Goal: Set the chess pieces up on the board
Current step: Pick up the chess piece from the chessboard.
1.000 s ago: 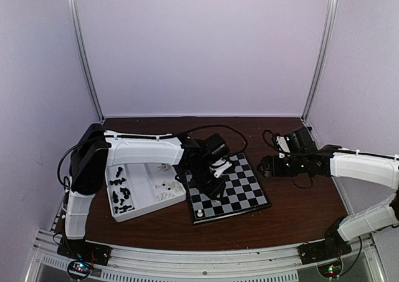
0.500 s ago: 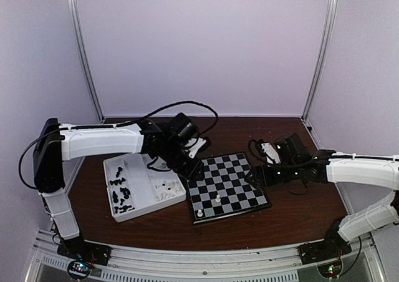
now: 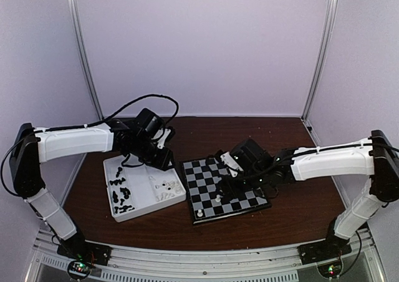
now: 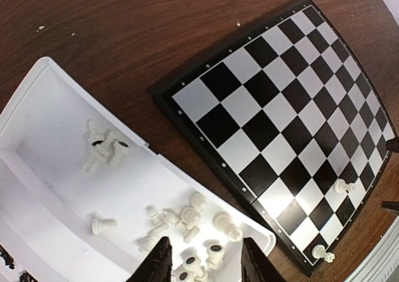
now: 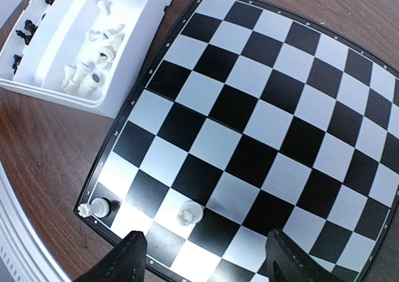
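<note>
The board (image 3: 248, 198) lies at the middle of the table, with a white piece on its near corner square (image 5: 100, 208) and a second white piece (image 5: 190, 213) a few squares in. My right gripper (image 5: 206, 257) hangs open and empty over that near part of the board (image 5: 249, 107). My left gripper (image 4: 204, 266) is open with nothing in it above the white pieces (image 4: 187, 216) heaped in the tray (image 4: 56, 138). In the top view the left gripper (image 3: 161, 160) sits at the tray's far right corner, and the right gripper (image 3: 225, 185) is over the board.
The white compartment tray (image 3: 140, 177) stands left of the board and holds black pieces (image 3: 121, 194) in its left compartment. Both forearms reach inward over the brown table (image 3: 293, 213). White walls close in the back and sides.
My left gripper has drawn back from the board to the tray, leaving a white piece standing on the board. The right arm has swung left over the board, and its jaws have narrowed a little.
</note>
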### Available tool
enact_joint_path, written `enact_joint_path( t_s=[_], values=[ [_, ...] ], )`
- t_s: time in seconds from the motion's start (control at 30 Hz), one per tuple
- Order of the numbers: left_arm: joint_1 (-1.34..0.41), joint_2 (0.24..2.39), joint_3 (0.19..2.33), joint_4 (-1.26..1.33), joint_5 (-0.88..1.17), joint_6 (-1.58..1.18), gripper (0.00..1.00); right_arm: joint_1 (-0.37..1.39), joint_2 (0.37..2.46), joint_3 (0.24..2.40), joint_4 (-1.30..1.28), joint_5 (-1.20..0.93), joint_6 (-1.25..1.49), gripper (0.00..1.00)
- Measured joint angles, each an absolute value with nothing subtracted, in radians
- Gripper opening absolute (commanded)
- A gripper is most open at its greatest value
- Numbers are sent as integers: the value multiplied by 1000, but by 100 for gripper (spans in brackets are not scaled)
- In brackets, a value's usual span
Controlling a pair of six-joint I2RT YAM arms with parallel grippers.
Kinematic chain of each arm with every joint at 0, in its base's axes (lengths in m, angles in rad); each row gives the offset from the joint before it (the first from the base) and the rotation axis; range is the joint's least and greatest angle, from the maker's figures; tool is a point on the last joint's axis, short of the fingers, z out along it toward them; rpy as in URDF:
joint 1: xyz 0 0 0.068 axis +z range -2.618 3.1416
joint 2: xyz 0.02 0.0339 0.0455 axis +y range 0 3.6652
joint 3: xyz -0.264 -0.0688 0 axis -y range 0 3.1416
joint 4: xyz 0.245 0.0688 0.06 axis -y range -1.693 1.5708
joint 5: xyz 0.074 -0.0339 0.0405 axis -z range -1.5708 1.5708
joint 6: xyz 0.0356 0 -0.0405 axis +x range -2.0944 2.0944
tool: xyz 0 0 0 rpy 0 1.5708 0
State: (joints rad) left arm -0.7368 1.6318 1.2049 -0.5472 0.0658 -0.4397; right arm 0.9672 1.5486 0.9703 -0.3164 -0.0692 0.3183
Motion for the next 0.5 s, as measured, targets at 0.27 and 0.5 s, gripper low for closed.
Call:
enact_joint_path(
  t_s=[0.27,0.5],
  values=[
    [-725,1596,1170,-546,31,-426,38,1005,1690,1061,-348,-42,298,55],
    [-725,1595,1161,-547,1,-410,38,1005,1746,1075,-370,-31,295,47]
  ],
)
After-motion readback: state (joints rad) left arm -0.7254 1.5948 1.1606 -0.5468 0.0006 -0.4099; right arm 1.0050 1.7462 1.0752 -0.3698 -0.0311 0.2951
